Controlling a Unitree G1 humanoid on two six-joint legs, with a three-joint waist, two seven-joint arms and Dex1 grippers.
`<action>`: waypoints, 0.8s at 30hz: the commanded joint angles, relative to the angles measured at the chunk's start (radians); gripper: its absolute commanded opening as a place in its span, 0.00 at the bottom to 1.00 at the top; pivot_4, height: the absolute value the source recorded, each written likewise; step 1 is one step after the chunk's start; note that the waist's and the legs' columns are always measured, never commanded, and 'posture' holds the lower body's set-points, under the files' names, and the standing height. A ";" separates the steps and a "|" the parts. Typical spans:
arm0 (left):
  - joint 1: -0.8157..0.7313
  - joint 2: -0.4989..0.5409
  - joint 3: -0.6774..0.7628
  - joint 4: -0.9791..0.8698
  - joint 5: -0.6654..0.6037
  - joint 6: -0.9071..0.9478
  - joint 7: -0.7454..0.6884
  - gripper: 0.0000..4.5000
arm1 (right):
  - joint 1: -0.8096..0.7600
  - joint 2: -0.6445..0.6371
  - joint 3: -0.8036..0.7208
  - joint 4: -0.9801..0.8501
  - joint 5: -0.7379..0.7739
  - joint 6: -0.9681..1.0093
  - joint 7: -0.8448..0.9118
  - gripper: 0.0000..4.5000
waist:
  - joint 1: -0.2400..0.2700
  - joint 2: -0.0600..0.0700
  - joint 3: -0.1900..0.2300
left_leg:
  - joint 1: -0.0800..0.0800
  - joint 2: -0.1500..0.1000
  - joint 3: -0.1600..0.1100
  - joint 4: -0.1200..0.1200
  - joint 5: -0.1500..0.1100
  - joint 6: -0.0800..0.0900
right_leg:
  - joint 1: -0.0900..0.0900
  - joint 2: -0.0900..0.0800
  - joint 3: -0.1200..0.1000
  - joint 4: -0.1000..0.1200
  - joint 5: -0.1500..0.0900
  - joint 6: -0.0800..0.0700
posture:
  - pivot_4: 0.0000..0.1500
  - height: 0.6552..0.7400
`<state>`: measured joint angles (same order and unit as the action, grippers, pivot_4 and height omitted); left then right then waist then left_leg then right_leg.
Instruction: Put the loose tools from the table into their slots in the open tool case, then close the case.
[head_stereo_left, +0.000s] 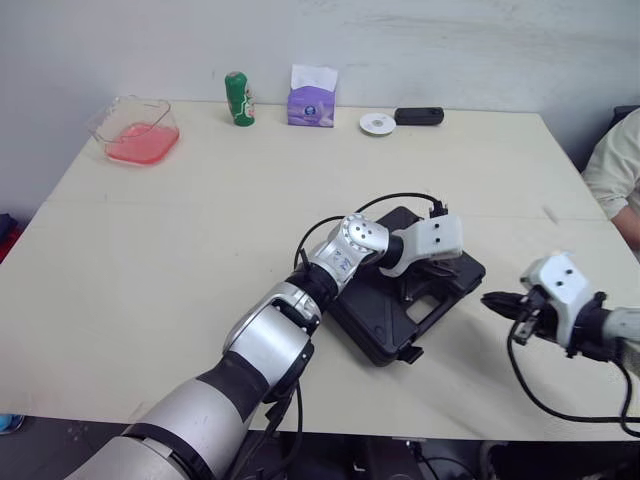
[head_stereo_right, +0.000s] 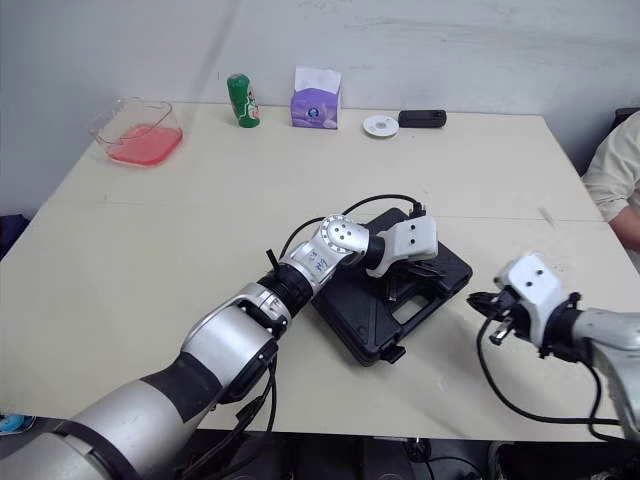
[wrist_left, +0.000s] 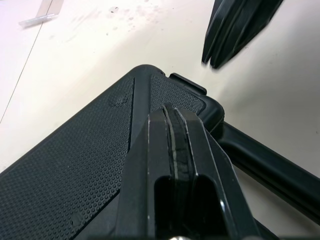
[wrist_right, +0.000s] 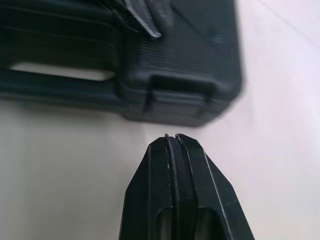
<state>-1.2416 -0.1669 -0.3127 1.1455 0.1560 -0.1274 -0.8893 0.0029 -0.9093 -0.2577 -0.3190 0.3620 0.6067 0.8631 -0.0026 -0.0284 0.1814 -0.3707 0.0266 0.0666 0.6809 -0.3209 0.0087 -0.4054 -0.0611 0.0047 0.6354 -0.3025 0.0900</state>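
Pale counter (head_stereo_left: 150, 250), head view: case (head_stereo_left: 375, 330) lies shut beneath the closed, empty left claw (head_stereo_left: 435, 268); closed right claw (head_stereo_left: 497, 300) just beside. Left wrist: claw over lid (wrist_left: 75, 165). Right wrist: latch (wrist_right: 177, 87) ahead; if unfastened, lid may spring open.

Right gripper (wrist_right: 170, 137), fingers pressed together, near the closed black tool case (wrist_right: 195, 65), left gripper (wrist_right: 152, 29) over its lid

Case (head_stereo_left: 372, 322) on table (head_stereo_left: 200, 230) (near front)
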 joint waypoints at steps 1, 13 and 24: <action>0.027 0.007 -0.026 0.053 0.046 0.040 0.007 0.00 | -0.047 -0.004 0.011 -0.018 -0.002 -0.005 -0.012 0.02 | 0.001 0.000 0.000 | 0.000 0.000 0.000 0.000 0.000 0.000 | 0.000 0.000 0.000 0.000 0.000 0.000 | 1.00 0.82; 0.016 0.044 0.000 0.015 0.019 0.041 -0.012 0.00 | -0.008 -0.059 -0.024 -0.106 0.030 0.026 0.052 0.02 | 0.000 0.000 0.000 | 0.000 0.001 0.000 0.000 0.000 0.000 | -0.001 0.000 0.000 0.000 0.000 0.000 | 1.00 0.82; 0.279 0.410 -0.051 -0.865 -0.247 0.440 -0.598 0.00 | 0.236 -0.037 -0.047 -0.363 0.151 0.082 0.103 0.02 | -0.002 0.006 0.003 | -0.003 0.004 -0.003 -0.004 0.006 -0.013 | -0.007 0.002 0.003 0.004 -0.003 -0.005 | 1.00 0.82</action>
<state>-0.9862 0.2361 -0.3172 0.3940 -0.0712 0.2720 -1.4426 0.2306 -0.9557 -0.3178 -0.6299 0.4963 0.6837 0.9768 -0.0043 -0.0222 0.1841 -0.3735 0.0302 0.0631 0.6773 -0.3155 -0.0041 -0.4112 -0.0596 0.0084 0.6398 -0.3052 0.0850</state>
